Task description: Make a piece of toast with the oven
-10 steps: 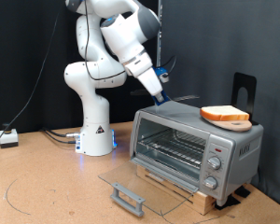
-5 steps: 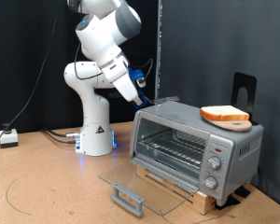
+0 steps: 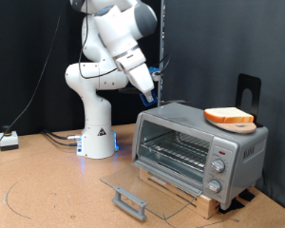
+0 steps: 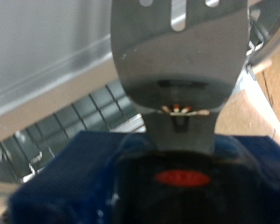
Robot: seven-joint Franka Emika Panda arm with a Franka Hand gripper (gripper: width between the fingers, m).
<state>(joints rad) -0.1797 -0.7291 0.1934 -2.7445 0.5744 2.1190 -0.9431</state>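
The piece of toast [image 3: 229, 117] lies on top of the oven [image 3: 204, 142], towards the exterior view's right. The oven's glass door [image 3: 147, 187] is open and lies flat in front, and the wire rack [image 3: 176, 152] inside is bare. My gripper [image 3: 152, 88] hangs above the oven's left top corner, well left of the toast. It is shut on the black handle [image 4: 131, 177] of a metal spatula [image 4: 177, 65], whose blade [image 3: 169, 102] points over the oven's top. In the wrist view the rack [image 4: 79, 126] shows behind the blade.
The oven stands on a low wooden block [image 3: 195, 195] on the brown table. A black stand [image 3: 249, 90] rises behind the oven's right end. The robot's base [image 3: 98, 142] is left of the oven, and a cable box [image 3: 9, 141] lies at the far left.
The gripper with the spatula swung from over the oven's top to the exterior view's left, then came partly back right. The toast and oven have not moved.
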